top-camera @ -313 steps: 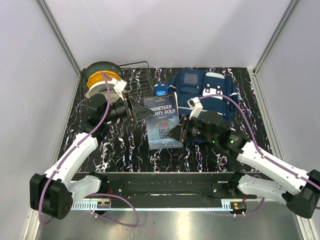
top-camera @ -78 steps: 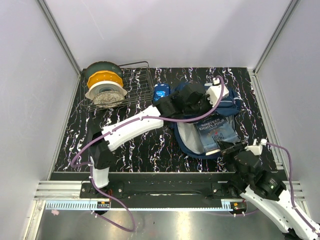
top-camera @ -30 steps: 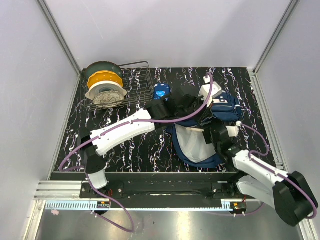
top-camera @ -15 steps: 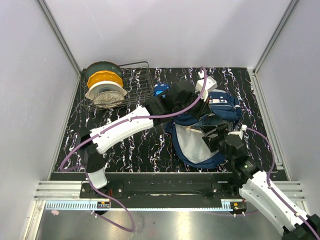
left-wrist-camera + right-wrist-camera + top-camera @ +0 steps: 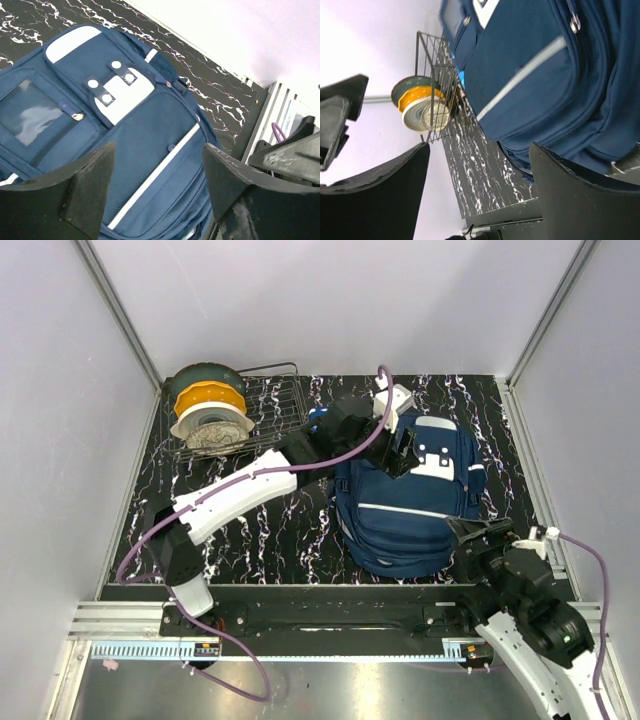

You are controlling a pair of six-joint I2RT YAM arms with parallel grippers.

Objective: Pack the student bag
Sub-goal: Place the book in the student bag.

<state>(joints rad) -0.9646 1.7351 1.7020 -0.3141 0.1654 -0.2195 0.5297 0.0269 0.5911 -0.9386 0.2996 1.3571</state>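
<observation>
The student bag (image 5: pixel 405 505) lies front up on the black, white-veined table (image 5: pixel 260 530), with pale walls (image 5: pixel 330 300) around. From above, the left tool (image 5: pixel 398 450) hangs over the bag's far end and the right tool (image 5: pixel 468 538) sits at its near right corner. A wire rack (image 5: pixel 272 405) stands far left of the bag. In the left wrist view the jaws are apart and empty above the bag. In the right wrist view the jaws are spread wide and empty beside the bag.

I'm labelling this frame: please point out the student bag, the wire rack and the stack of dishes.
student bag (image 5: pixel 400 540): top external view, navy front panel below the white stripe.
wire rack (image 5: pixel 283 410): top external view, bare wires at its right end.
stack of dishes (image 5: pixel 205 397): top external view, the orange dish's rim.
</observation>
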